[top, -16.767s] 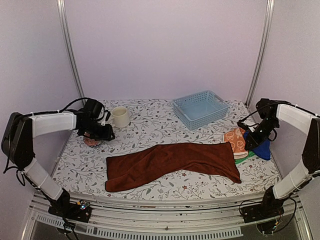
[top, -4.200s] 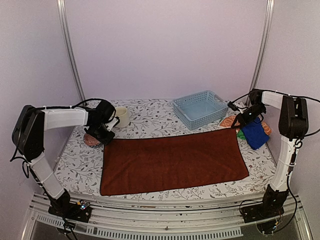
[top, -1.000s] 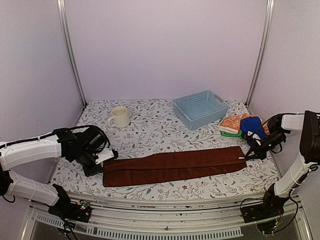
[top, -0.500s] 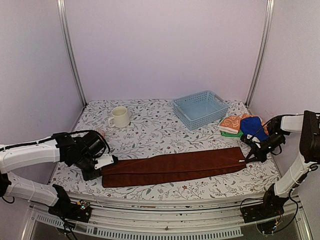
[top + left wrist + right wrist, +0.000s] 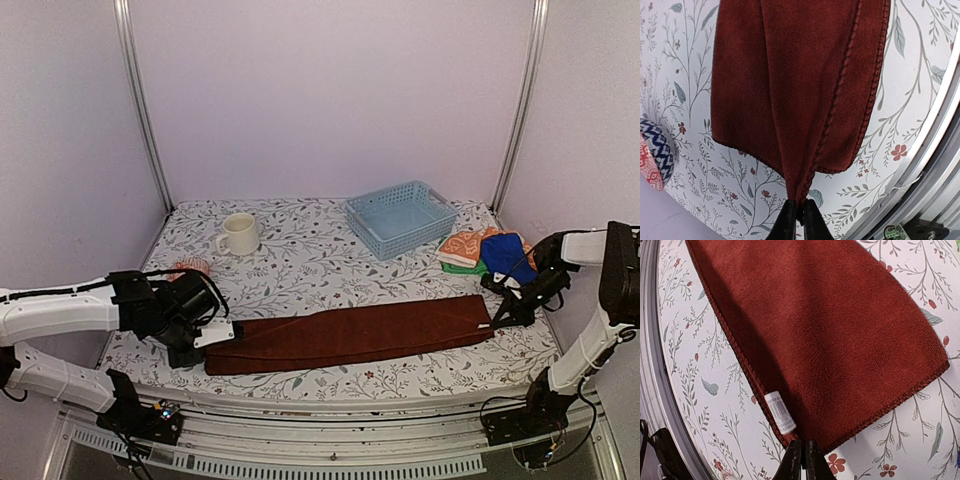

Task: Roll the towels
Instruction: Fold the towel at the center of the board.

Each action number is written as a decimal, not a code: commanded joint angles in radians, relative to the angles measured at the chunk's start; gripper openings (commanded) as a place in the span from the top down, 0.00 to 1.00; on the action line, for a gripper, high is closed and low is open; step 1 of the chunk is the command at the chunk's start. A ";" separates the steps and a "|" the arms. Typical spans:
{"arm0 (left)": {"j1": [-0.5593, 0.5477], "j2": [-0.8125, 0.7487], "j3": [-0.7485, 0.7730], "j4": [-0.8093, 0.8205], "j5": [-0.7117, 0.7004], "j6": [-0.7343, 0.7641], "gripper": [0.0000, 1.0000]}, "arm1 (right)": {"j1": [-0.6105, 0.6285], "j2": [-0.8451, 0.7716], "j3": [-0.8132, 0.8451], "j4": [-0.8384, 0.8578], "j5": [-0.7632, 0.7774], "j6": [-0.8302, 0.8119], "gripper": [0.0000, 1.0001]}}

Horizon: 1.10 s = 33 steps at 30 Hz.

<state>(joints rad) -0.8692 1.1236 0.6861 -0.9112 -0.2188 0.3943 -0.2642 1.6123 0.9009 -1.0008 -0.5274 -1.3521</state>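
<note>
1. Rust-brown towel: plain dark red-brown, with a white label.
2. Counter: white, printed with grey-green leaf sprigs and small red flowers.
3. Basket: pale blue lattice.
4. Mug: cream.
5. Blue towel: plain royal blue.
6. Orange towel: white-patterned.
7. Green towel: plain green.

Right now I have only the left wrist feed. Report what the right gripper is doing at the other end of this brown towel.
Observer: The right gripper is shut on a corner of the rust-brown towel, beside its white tag.
Operator: Give me the towel's overall shape.
Observer: It is folded into a long narrow strip, stretched from the left gripper across to the right one.
Operator: List what sits behind its right end.
Observer: A royal-blue towel lies against an orange patterned towel that is on top of a green towel. The pale blue basket stands further back.
</note>
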 commanded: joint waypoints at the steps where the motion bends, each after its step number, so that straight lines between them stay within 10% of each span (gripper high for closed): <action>1: -0.021 -0.002 -0.001 -0.051 0.026 0.060 0.90 | -0.004 -0.012 -0.031 0.011 0.025 -0.048 0.88; 6: -0.035 -0.062 0.042 -0.098 0.030 0.054 0.65 | -0.003 -0.123 -0.085 0.004 0.051 -0.090 0.73; 16: -0.028 -0.187 0.108 0.158 -0.207 0.004 0.60 | -0.002 -0.121 0.183 -0.156 -0.112 0.022 0.68; 20: -0.002 -0.099 0.144 0.384 -0.426 -0.249 0.97 | 0.056 -0.076 0.230 -0.005 -0.090 0.268 0.68; 22: 0.027 -0.014 0.234 0.399 -0.451 -0.415 1.00 | 0.101 -0.040 0.249 0.025 -0.074 0.378 0.67; 26: 0.174 0.177 0.418 0.311 -0.138 -0.687 1.00 | 0.171 0.039 0.274 0.053 -0.063 0.520 0.67; 33: 0.323 0.293 0.328 0.335 0.134 -0.954 0.62 | 0.204 0.121 0.250 0.077 -0.036 0.570 0.73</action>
<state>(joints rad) -0.5972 1.4158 1.1156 -0.5903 -0.2893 -0.3466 -0.0647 1.7023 1.1557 -0.9535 -0.5785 -0.8536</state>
